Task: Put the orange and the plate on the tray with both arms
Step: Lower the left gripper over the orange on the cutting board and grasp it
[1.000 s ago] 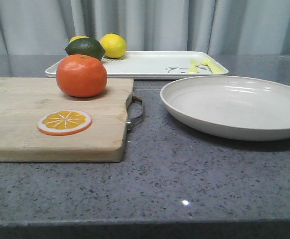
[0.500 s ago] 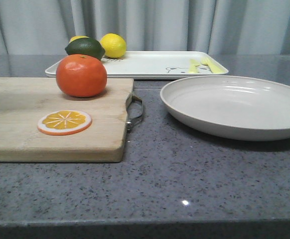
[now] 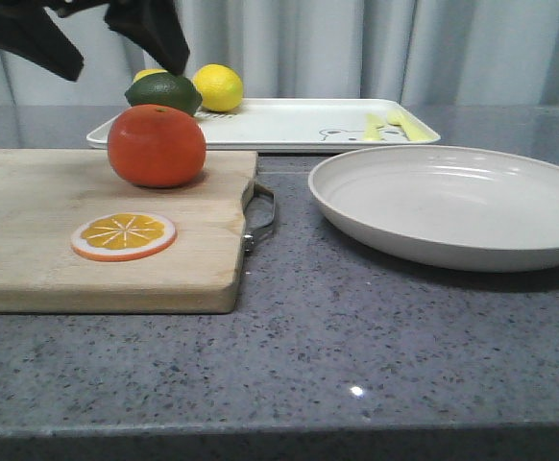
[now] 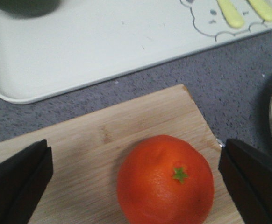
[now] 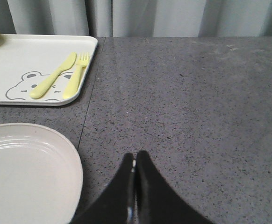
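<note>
The orange (image 3: 157,146) sits on a wooden cutting board (image 3: 87,259), towards its far right corner. My left gripper (image 3: 102,43) hangs open above and a little behind it, touching nothing. In the left wrist view the orange (image 4: 165,179) lies below the left gripper (image 4: 136,184), between the two wide-apart black fingers (image 4: 17,182). The off-white plate (image 3: 452,204) rests on the grey counter to the right, in front of the white tray (image 3: 289,125). My right gripper (image 5: 135,157) is shut and empty above the counter, beside the plate's (image 5: 24,172) rim.
An orange slice (image 3: 124,236) lies on the board, whose metal handle (image 3: 260,216) faces the plate. On the tray, a lemon (image 3: 218,87) and a dark green fruit (image 3: 164,93) sit at the left end, and yellow cutlery (image 3: 387,126) lies near the bear drawing (image 5: 26,84).
My left gripper has come into the front view at the top left, above the orange. The orange, plate and tray have not moved.
</note>
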{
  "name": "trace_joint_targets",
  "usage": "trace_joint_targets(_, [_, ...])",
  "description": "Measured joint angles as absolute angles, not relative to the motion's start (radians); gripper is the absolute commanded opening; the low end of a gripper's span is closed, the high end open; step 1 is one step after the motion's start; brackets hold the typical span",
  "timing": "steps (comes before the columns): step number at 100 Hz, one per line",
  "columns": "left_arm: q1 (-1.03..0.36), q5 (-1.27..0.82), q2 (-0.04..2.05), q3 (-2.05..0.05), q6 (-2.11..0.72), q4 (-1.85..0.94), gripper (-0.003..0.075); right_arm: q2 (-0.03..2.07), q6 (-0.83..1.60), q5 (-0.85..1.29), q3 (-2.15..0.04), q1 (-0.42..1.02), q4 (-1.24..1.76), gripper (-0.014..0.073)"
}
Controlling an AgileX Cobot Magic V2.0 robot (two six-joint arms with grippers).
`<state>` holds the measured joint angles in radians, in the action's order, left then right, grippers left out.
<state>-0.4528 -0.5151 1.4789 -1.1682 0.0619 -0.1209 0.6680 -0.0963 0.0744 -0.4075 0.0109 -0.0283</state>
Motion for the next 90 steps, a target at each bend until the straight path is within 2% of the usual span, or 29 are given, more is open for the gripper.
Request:
trace_joint_targets(28, [-0.458,-0.684,1.597,-1.299,0.062,-0.183,0.0694,0.668,-0.096,0.074,-0.407,0.011,-0.028,-0.0059])
trace_joint_targets(82, [-0.458,-0.768,1.653,-1.321,0.062,-0.215,0.0691,0.668,-0.096,0.074,-0.407,0.011,-0.028,-0.0059])
trace_joint_targets(90, [-0.458,-0.768,1.653,-1.321,0.062,-0.215,0.0672,0.668,-0.096,0.074,-0.407,0.011,-0.028,-0.0059])
